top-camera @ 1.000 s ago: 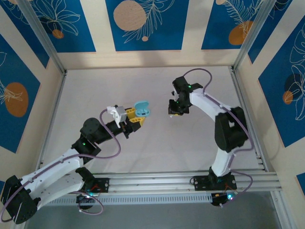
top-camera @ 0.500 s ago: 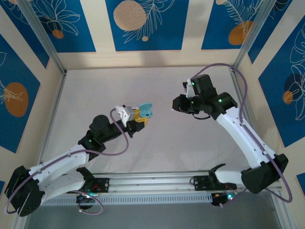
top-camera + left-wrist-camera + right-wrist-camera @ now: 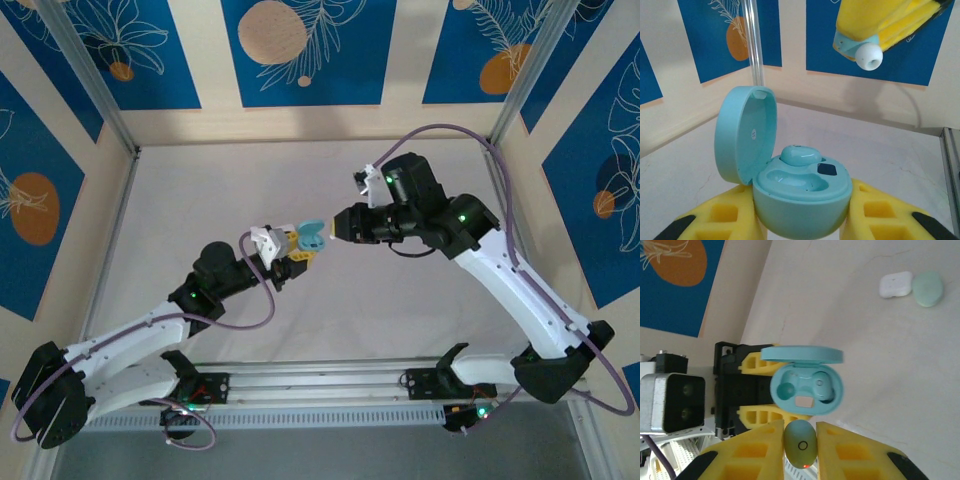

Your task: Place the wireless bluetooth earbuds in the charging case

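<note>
The pale teal charging case (image 3: 800, 200) stands with its lid (image 3: 745, 134) swung open, and my left gripper (image 3: 800, 222) is shut on its body between yellow fingers (image 3: 720, 217). One teal earbud (image 3: 800, 155) sits in the far socket; the near socket (image 3: 792, 181) is empty. My right gripper (image 3: 800, 440) is shut on a second earbud (image 3: 800, 442), held just short of the open case (image 3: 807, 387). From the left wrist view that earbud's white tip (image 3: 869, 56) pokes out of the right fingers (image 3: 890, 22) above the case. In the top view the case (image 3: 309, 237) hangs between both grippers over mid-table.
A small white case (image 3: 896, 284) and a pale teal oval case (image 3: 928, 288) lie side by side on the white table (image 3: 420, 290). Walls with blue panels and metal posts (image 3: 95, 85) enclose the table on three sides.
My right gripper has swung left and up with its earbud, closing on the open case. My left gripper has carried the case slightly right and toward the near edge.
</note>
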Tool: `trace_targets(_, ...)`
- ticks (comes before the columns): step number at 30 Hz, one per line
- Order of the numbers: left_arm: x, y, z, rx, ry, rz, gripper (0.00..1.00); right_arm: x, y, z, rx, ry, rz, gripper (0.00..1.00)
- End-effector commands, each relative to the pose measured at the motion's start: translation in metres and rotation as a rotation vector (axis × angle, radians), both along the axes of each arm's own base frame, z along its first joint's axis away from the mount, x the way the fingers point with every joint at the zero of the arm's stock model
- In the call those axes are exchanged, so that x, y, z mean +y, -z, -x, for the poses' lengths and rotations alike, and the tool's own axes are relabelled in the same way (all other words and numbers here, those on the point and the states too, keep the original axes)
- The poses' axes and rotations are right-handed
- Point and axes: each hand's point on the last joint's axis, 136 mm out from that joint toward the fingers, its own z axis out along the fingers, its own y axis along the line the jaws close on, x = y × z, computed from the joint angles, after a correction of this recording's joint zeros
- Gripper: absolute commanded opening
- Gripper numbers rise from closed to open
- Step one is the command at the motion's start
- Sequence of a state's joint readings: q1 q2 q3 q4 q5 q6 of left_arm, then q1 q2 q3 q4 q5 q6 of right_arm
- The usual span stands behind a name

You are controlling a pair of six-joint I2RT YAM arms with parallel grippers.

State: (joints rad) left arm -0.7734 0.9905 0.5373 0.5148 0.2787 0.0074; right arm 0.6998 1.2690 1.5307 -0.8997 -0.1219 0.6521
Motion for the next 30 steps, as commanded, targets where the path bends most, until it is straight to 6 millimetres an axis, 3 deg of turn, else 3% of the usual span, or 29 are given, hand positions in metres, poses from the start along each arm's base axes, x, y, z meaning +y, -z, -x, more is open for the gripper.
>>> trace_targets(1, -0.002, -0.023, 0.001, -0.067, -0.005, 0.032, 0.24, 0.009, -0.004, 0.002, 0.005, -0.019, 0.02, 0.2)
trace_targets(9, -0.002, -0.028, 0.0, -0.079, -0.018, 0.046, 0.24, 0.031, 0.003, 0.0, 0.013, -0.062, 0.04, 0.2)
trace_targets(30, 0.0, -0.035, 0.002, -0.081, -0.016, 0.076, 0.25, 0.05, 0.025, -0.007, 0.04, -0.067, 0.097, 0.2)
